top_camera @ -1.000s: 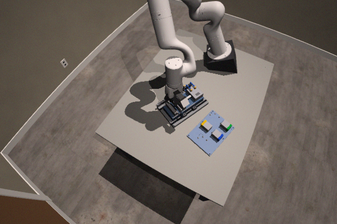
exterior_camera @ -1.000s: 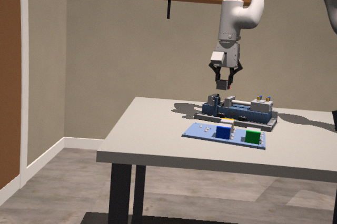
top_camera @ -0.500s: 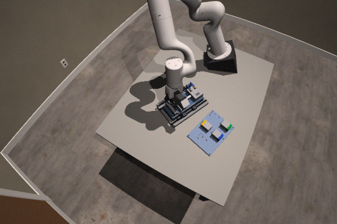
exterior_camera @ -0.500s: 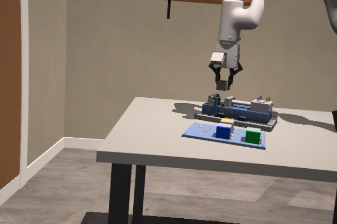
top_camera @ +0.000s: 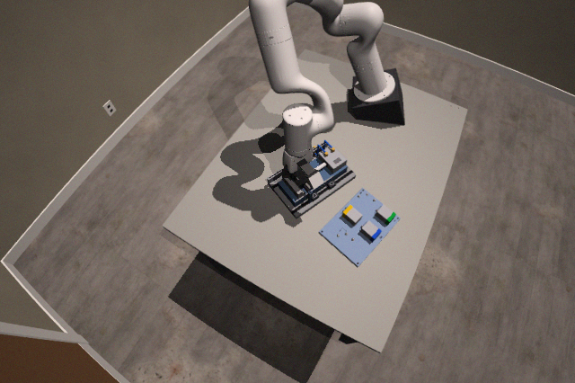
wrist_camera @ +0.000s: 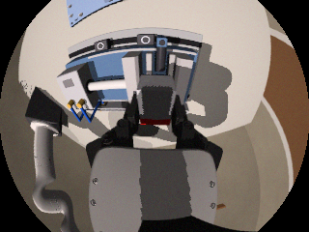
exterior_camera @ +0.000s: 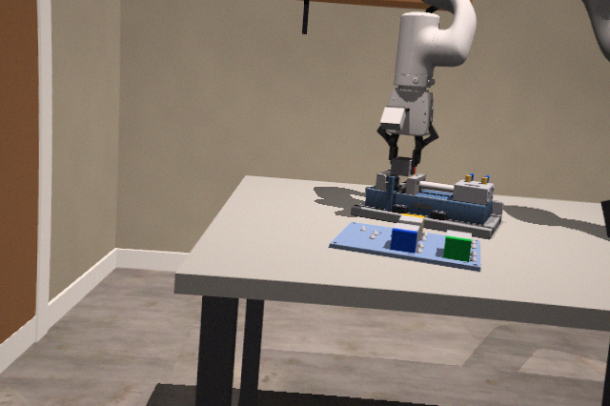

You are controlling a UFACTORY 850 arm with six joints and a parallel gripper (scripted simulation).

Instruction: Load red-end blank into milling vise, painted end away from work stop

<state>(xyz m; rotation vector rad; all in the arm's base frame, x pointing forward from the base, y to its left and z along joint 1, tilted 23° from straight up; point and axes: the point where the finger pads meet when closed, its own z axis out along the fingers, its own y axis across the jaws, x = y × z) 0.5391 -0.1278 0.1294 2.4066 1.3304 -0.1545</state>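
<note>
Grey metal with a red-painted end, the blank [exterior_camera: 401,165] is clamped between the two black fingers [exterior_camera: 393,148] of the gripper [exterior_camera: 404,157], which points straight down; the block hangs just under the fingertips and just above the vise [exterior_camera: 427,198], over the gap between its jaws, not yet seated. From the wrist the blank [wrist_camera: 154,100] shows as a grey slab with a red strip on its near edge, and the gripper [wrist_camera: 154,119] closes on its two long sides. From the left in the exterior view: the pale, matte table [exterior_camera: 275,224] has its left edge free, then the vise, a blue body on a dark grey raised plate [exterior_camera: 485,232], with grey jaw blocks, a pale rod running along it and small yellow and blue caps on the right-hand block. One vise stands near the middle of the tabletop. Nearer the front edge lies one flat, light-blue infeed plate [exterior_camera: 355,238], thin and square with small studs, bearing three box-shaped blanks: one yellow-ended [top_camera: 351,213], one blue-ended [top_camera: 371,229], one green-ended [top_camera: 385,214], all apart from each other. Far right, by the back edge in the top view, a black base [top_camera: 397,113] carries the one smooth white arm [top_camera: 278,44].
</note>
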